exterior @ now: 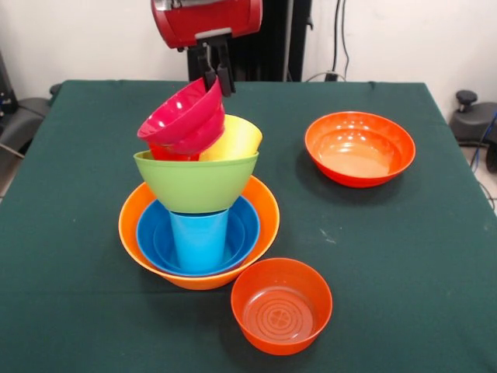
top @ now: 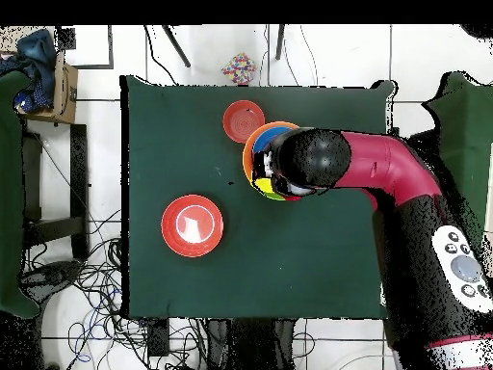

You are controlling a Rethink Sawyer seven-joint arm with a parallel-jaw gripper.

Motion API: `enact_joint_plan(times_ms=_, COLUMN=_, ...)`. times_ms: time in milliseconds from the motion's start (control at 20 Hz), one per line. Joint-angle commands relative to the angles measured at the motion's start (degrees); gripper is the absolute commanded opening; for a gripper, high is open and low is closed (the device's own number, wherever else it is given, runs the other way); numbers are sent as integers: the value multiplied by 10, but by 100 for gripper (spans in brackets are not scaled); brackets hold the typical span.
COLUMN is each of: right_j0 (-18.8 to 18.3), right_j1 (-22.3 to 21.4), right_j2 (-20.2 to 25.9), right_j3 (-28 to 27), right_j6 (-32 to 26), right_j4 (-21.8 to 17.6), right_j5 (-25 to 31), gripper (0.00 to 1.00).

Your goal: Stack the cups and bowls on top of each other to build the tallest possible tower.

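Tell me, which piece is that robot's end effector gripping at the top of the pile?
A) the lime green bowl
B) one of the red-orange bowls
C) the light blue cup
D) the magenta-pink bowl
D: in the front view the end effector pinches the rim of the tilted magenta-pink bowl, the topmost piece, above the lime green bowl; both red-orange bowls sit apart on the table.

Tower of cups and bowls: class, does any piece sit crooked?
Yes. The pink bowl at the top tilts steeply, its opening facing left, with the gripper at its raised rim. The green bowl below sits level.
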Motion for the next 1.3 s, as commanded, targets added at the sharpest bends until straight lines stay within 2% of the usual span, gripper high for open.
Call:
enact_joint_plan(times_ms=50, right_j0=19, right_j1=52, right_j2=-16, right_j3=8, right_j6=-17, right_j4=-55, right_j5=-35, gripper=0)
enact_joint_plan(times_ms=650, right_j0=18, right_j1=63, right_j2=-13, right_j3=0, right_j6=-11, right_j4=-68, right_j5=-37, gripper=0)
enact_joint_plan(times_ms=950, right_j0=9, right_j1=64, right_j2=-5, right_j3=5, right_j6=-9, right_j4=-53, right_j5=-40, gripper=0)
enact_joint_plan(times_ms=1000, right_j0=9, right_j1=64, right_j2=-5, right_j3=6, right_j6=-5, right_j4=-50, right_j5=-41, gripper=100)
enact_joint_plan(times_ms=1300, right_j0=0, right_j1=58, right_j2=7, right_j3=-9, right_j6=-23, right_j4=-23, right_j5=9, gripper=100)
